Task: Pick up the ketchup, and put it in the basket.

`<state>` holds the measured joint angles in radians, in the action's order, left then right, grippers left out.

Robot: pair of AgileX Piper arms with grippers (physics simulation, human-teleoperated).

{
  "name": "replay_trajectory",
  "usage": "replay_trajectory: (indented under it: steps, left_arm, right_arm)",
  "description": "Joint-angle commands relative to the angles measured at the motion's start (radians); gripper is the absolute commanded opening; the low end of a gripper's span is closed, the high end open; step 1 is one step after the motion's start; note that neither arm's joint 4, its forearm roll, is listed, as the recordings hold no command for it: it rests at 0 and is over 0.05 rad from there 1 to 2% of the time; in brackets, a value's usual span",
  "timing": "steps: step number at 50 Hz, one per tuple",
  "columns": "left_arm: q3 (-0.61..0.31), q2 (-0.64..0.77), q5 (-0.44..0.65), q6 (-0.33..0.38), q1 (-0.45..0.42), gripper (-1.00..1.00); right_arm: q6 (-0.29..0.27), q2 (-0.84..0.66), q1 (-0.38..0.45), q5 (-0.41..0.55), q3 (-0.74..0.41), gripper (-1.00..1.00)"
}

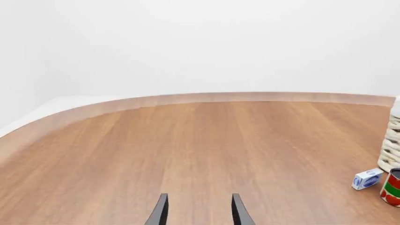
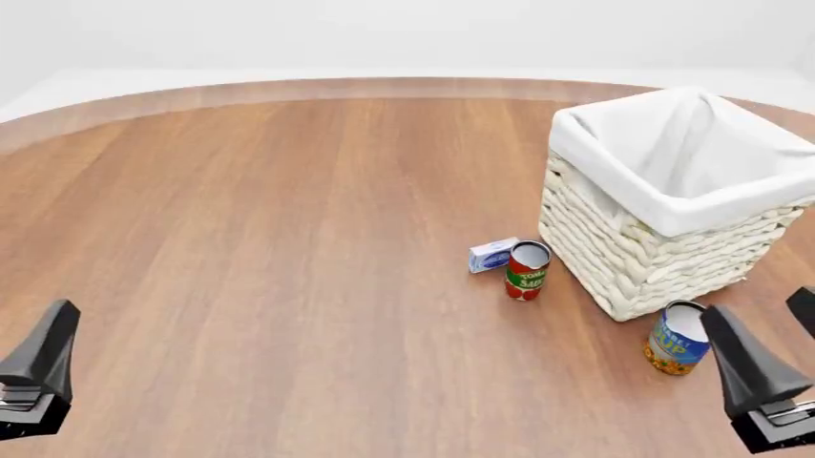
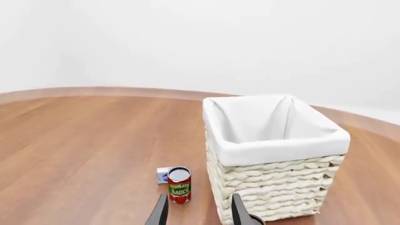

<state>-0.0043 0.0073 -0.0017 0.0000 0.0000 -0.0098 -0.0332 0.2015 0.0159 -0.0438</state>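
Note:
The ketchup is out of view in all three views. The basket, cream wicker with a white liner over its rim, stands at the right of the table; its inside shows only white cloth. My left gripper hangs open over bare wood at the near left, far from the basket, with nothing between its fingers. My right gripper is open too, low at the near right, just in front of the basket's near corner.
A red-and-green tomato sauce can stands left of the basket, with a small blue-and-white box lying beside it. A blue-and-yellow can stands at the basket's near corner, close to my right gripper. The table's curved far edge runs across the back.

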Motion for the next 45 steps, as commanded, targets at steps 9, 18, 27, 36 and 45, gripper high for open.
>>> replay_trajectory:
  steps: [9,18,27,36,45]
  left_arm:
    - [0.0,0.0,0.0,0.0,0.0,1.0]
    - [0.0,0.0,0.0,0.0,0.0,1.0]
    - [0.0,0.0,0.0,0.0,0.0,1.0]
    - [0.0,0.0,0.0,0.0,0.0,1.0]
    - [0.0,0.0,0.0,0.0,0.0,1.0]
  right_arm:
    - [-0.002,-0.121,0.116,-0.08,-0.063,1.0]
    - [-0.025,-0.213,0.203,-0.149,-0.065,1.0]
    - [-0.028,-0.311,0.265,-0.205,-0.088,1.0]
    - [-0.043,-0.426,0.34,-0.291,-0.097,1.0]
    - [-0.032,-0.596,0.417,-0.41,-0.111,1.0]
